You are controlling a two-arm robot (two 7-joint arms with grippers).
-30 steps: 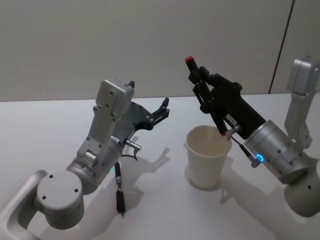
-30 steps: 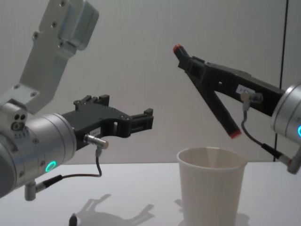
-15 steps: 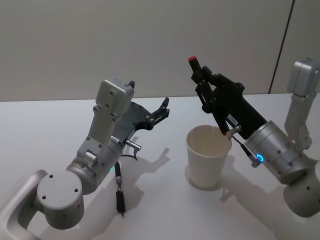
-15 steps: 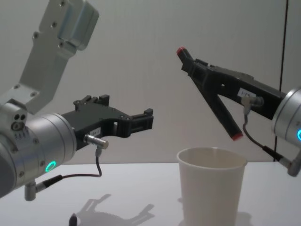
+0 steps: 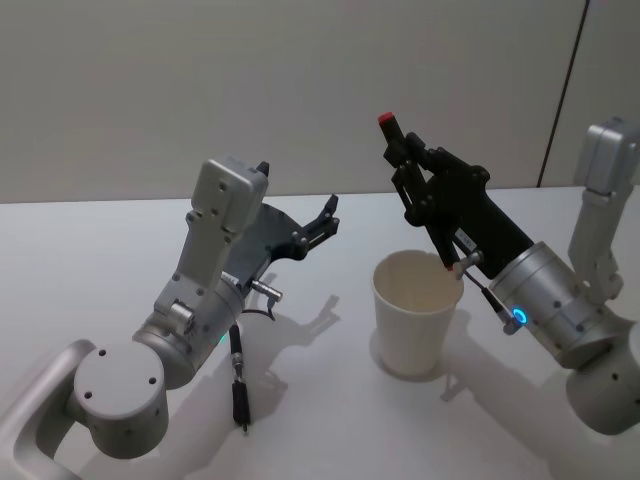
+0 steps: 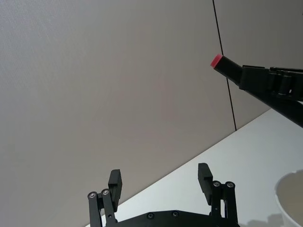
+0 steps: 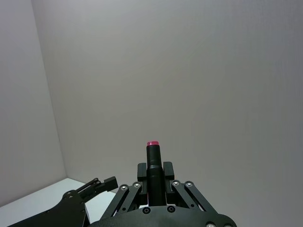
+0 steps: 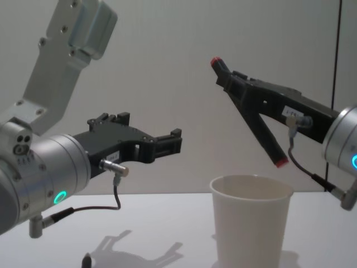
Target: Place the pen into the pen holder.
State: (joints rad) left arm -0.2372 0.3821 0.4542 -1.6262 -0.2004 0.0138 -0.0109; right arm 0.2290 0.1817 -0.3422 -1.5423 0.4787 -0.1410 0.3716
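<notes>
Items counted: one pen (image 8: 266, 139), bearing two red tips; one pen holder (image 8: 251, 223), white; two grippers, namely one left gripper (image 5: 332, 215) and one right gripper (image 5: 403, 150); two arms, one left arm (image 5: 200, 290) and one right arm (image 5: 550, 300); one table (image 5: 100, 260)

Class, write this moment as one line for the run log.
right gripper: shut on pen, tilted, lower tip above pen holder | left gripper: open, idle, raised | pen: not yet inside
</notes>
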